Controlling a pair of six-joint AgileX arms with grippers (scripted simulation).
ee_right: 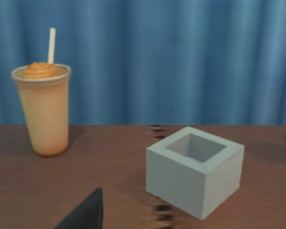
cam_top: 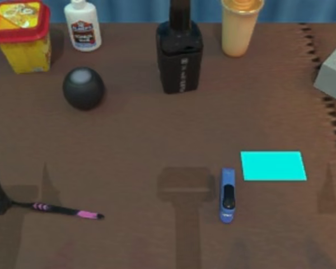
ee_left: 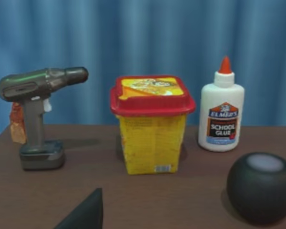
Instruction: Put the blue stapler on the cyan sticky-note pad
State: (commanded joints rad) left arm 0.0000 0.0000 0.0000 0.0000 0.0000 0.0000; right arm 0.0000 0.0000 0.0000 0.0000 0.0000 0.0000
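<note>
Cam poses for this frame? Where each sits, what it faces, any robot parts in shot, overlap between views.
Top: overhead, looking down at the table, blue stapler left of cyan sticky-note pad; no arm clearly shown.
Left wrist: low, facing curtain, drill, yellow tub, glue bottle; dark claw tip.
Right wrist: low, facing curtain, drink cup, grey box; dark claw tip.
Shared: tub, glue, cup, box appear in top too.

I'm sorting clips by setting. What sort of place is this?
Probably a staged tabletop test scene: a brown table before a blue curtain, holding unrelated items like a glue bottle, drill and smoothie cup.
</note>
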